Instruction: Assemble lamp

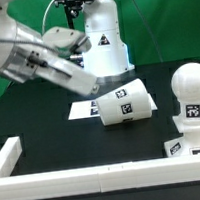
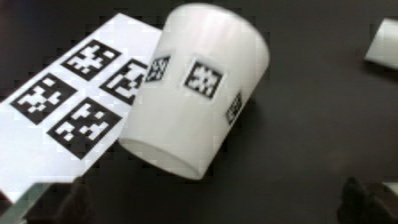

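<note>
Lying on its side on the black table point(image 1: 55, 163), the shade point(image 1: 125, 101) rests with its narrow end partly over the marker board point(image 1: 87, 108); the wrist view shows its narrower open end turned toward the gripper and its tapered white wall point(image 2: 205, 85) carrying black-and-white square tags. Nothing grips it. To the exterior view's right stands the bulb point(image 1: 192, 85), upright on the blocky base point(image 1: 190, 141), both white and tagged, well apart from the shade. The base sits close against a low white wall point(image 1: 57, 180) that runs along the near edge of the table and turns up the exterior view's left side.

The gripper point(image 1: 92, 89) hangs above and to the exterior view's left of the shade, its fingers spread wide and holding nothing; only dark blurred tips point(image 2: 54, 205) show at the corners of the wrist view, clear of the shade.

The table surface is matte black. Behind it hangs a green backdrop point(image 1: 148, 12), darker toward the exterior view's right. The arm's large white pedestal point(image 1: 104, 42), bearing a triangular warning sticker, stands at the back of the table, just behind the marker board.
</note>
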`<state>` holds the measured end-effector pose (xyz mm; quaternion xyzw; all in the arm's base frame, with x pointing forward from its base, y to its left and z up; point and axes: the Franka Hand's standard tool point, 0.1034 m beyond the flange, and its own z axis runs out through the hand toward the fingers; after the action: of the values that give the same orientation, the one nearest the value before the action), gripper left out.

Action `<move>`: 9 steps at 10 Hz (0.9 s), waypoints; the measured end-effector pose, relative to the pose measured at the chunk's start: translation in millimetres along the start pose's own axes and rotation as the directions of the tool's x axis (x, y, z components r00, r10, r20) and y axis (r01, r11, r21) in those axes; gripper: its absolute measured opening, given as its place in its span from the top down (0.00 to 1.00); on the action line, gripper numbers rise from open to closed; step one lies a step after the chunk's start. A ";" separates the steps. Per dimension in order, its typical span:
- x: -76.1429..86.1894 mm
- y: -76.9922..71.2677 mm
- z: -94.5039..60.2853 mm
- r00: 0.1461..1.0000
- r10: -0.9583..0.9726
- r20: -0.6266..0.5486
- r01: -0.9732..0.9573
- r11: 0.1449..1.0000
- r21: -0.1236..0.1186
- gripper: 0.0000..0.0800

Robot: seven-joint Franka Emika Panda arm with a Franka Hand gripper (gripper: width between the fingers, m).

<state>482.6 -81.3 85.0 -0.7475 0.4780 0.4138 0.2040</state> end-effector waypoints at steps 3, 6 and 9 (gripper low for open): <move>9.1 -0.5 8.8 0.999 0.036 0.012 -0.037 0.995 0.094 0.13; 10.8 0.6 8.3 0.999 0.039 0.011 -0.040 0.995 0.096 0.13; 17.2 4.1 30.7 0.992 0.117 0.044 -0.124 0.961 0.247 0.13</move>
<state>469.4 -71.1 53.7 -0.6793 0.5680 0.3726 0.2775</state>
